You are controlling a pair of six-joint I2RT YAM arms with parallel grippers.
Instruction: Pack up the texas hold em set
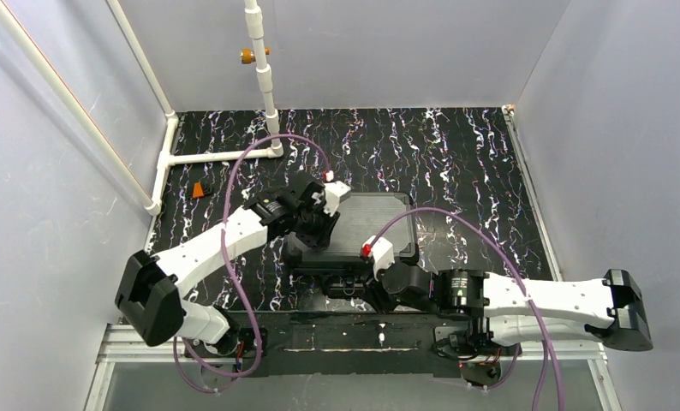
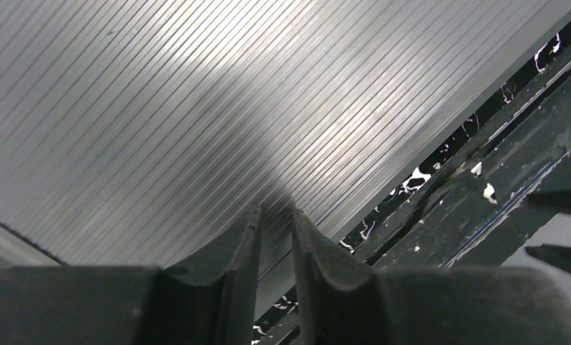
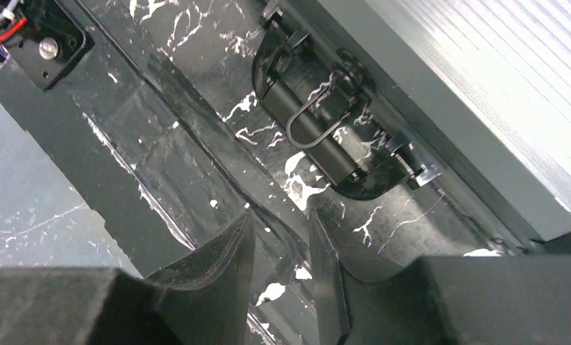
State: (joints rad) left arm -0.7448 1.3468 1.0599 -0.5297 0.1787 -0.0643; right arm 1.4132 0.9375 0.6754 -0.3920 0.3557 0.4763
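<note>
Between the fingers of the left gripper (image 2: pixel 275 215), narrowly parted and clasping nothing, shows the ribbed lid of the closed black case (image 1: pixel 379 224) at frame centre. The right gripper (image 3: pixel 281 223), also parted and empty, hangs over the black marbled table (image 1: pixel 456 145) near the case's handle (image 3: pixel 318 133). Pale walls and a white pipe frame (image 1: pixel 264 77) surround it, with a small orange piece (image 1: pixel 201 189) at upper left. Both arms overlap the case. Its handle edge faces the frame's bottom and its long side runs left-right.
</note>
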